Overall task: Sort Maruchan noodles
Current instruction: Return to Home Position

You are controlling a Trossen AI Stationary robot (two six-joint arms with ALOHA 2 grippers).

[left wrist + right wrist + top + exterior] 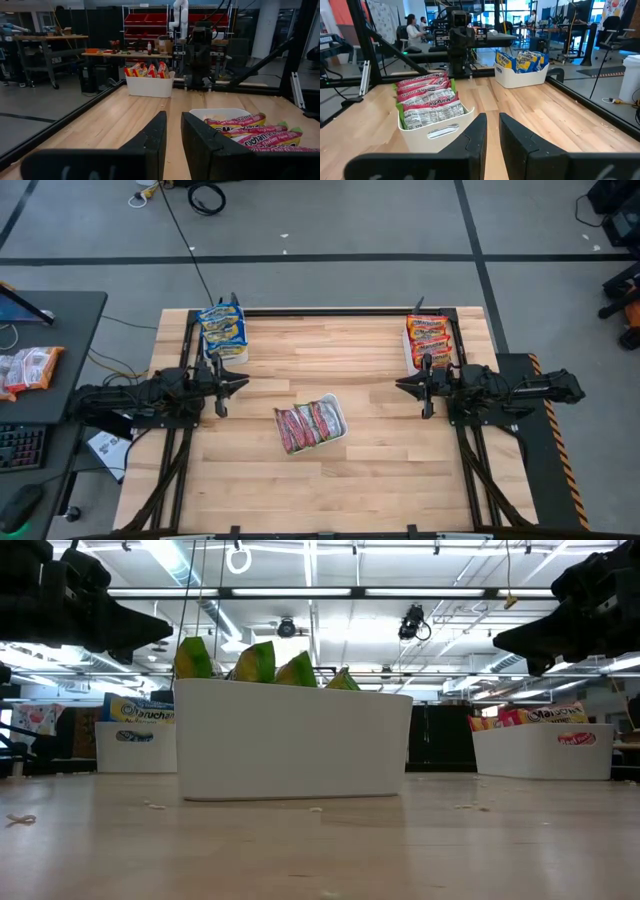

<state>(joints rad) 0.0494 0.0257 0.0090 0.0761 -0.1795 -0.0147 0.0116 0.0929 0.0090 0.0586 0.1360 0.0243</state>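
The Maruchan noodles stand sorted in three white trays. Blue-white packets (pixel 222 325) fill the far-left tray (pixel 522 77). Orange-red packets (pixel 428 335) fill the far-right tray (pixel 149 86). Red-pink and green packets (pixel 310 423) stand on edge in the middle tray (pixel 293 745). My left gripper (pixel 243 381) hovers level at the table's left, pointing right, fingers nearly together with nothing between them (pixel 173 115). My right gripper (pixel 400 385) mirrors it at the table's right, pointing left, likewise shut on nothing (pixel 491 116). Both sit well above the wood and away from the trays.
Bare wood lies between the two grippers and in front of the middle tray. A dark desk (pixel 50 350) with another packet (pixel 30 368) and a keyboard stands left of the table. Black frame rails (pixel 340 311) run along the table's far edge and sides.
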